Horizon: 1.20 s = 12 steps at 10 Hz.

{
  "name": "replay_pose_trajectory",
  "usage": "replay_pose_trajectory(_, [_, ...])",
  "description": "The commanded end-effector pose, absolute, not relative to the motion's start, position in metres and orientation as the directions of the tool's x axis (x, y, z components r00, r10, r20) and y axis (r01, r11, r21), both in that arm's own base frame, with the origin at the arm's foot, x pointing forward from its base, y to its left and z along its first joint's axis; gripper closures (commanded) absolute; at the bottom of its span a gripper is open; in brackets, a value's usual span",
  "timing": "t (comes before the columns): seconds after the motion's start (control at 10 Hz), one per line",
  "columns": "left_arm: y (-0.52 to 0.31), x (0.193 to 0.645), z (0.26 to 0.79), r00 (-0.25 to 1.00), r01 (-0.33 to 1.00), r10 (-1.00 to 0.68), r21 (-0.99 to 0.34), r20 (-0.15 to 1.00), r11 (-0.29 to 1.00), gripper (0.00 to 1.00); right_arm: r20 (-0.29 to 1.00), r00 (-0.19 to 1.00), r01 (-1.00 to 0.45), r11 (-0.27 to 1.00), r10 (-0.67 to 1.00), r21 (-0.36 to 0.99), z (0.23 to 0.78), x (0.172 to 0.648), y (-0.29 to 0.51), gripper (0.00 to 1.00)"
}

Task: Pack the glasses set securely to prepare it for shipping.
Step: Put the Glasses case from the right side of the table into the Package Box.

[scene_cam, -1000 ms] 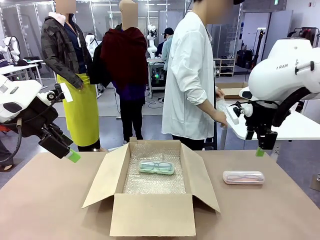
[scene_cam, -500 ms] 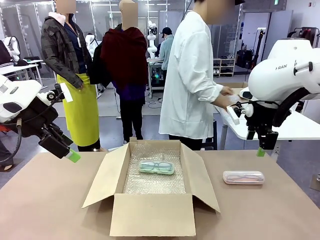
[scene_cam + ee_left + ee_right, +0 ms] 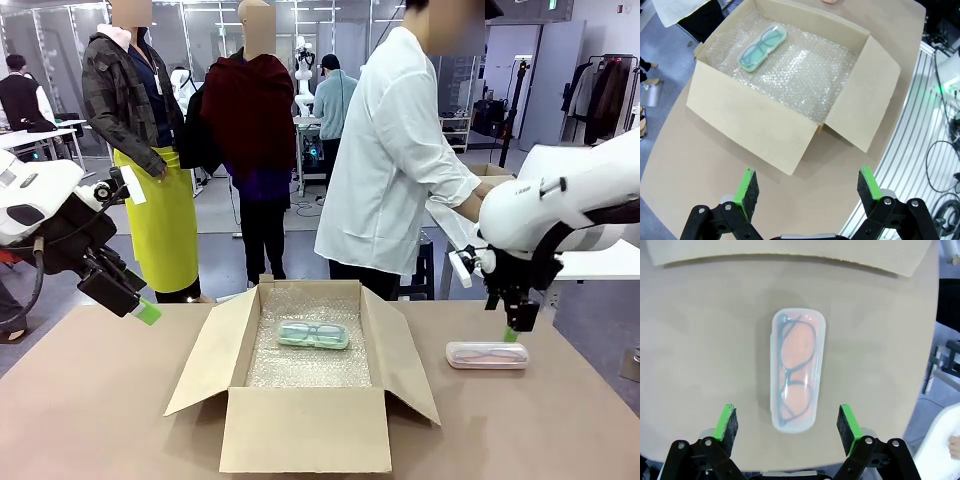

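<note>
The mint green glasses case (image 3: 313, 334) (image 3: 762, 47) lies on the bubble wrap inside the open cardboard box (image 3: 300, 425) (image 3: 755, 132). The pink glasses case (image 3: 487, 354) (image 3: 796, 369) lies on the table to the right of the box, spectacles visible inside. My right gripper (image 3: 513, 333) (image 3: 787, 424) hangs open a little way above the pink case, its green pads (image 3: 726, 422) not yet down on either side of it. My left gripper (image 3: 146, 313) (image 3: 806, 186) is open and empty, held high over the table's left side, clear of the box.
A person in a white coat (image 3: 390, 160) stands at the far side, turned toward a side table (image 3: 600, 262) at the right. The box's flaps (image 3: 402, 352) spread outward. Bare brown tabletop (image 3: 100, 410) lies left of the box.
My right arm has dropped and moved slightly left, bringing its gripper from high above the table down over the pink case. The person has leaned further right. The left arm has not moved.
</note>
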<state>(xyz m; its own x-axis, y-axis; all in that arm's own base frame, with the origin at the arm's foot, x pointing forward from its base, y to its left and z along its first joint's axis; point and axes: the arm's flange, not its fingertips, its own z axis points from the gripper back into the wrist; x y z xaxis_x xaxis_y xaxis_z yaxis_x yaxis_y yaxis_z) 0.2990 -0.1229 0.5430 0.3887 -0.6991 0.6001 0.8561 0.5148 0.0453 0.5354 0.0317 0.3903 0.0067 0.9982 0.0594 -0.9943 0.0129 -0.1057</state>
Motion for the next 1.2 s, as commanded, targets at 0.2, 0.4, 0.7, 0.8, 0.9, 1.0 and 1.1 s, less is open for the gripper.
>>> replay_pose_trajectory(0.2, [-0.122,0.299,0.543,0.381,0.86,-0.692,0.04,0.614,0.508,0.0,0.087,0.013,-0.998,0.019,0.996,-0.065,0.348,0.563,0.032,0.0])
replay_pose_trajectory(0.4, [-0.122,0.299,0.543,0.381,0.86,-0.692,0.04,0.614,0.508,0.0,0.078,0.029,-0.999,0.031,0.997,-0.026,0.326,0.568,0.031,0.0])
replay_pose_trajectory(0.7, [-0.122,0.299,0.543,0.381,0.86,-0.692,0.04,0.614,0.508,0.0,0.085,0.048,-0.998,0.051,0.995,-0.031,0.307,0.569,0.031,0.0])
replay_pose_trajectory(0.8, [-0.122,0.299,0.543,0.381,0.86,-0.692,0.04,0.614,0.508,0.0,0.094,0.056,-0.997,0.061,0.994,-0.049,0.303,0.569,0.03,0.0])
replay_pose_trajectory(0.9, [-0.122,0.299,0.543,0.381,0.86,-0.692,0.04,0.614,0.508,0.0,0.091,0.046,-0.997,0.051,0.995,-0.054,0.303,0.568,0.03,0.16])
replay_pose_trajectory(1.0, [-0.122,0.299,0.543,0.381,0.86,-0.692,0.04,0.614,0.508,0.0,0.089,0.048,-0.997,0.053,0.995,-0.06,0.305,0.567,0.03,0.2])
replay_pose_trajectory(1.1, [-0.122,0.299,0.543,0.381,0.86,-0.692,0.04,0.614,0.508,0.0,0.087,0.047,-0.997,0.053,0.995,-0.061,0.307,0.567,0.03,0.36])
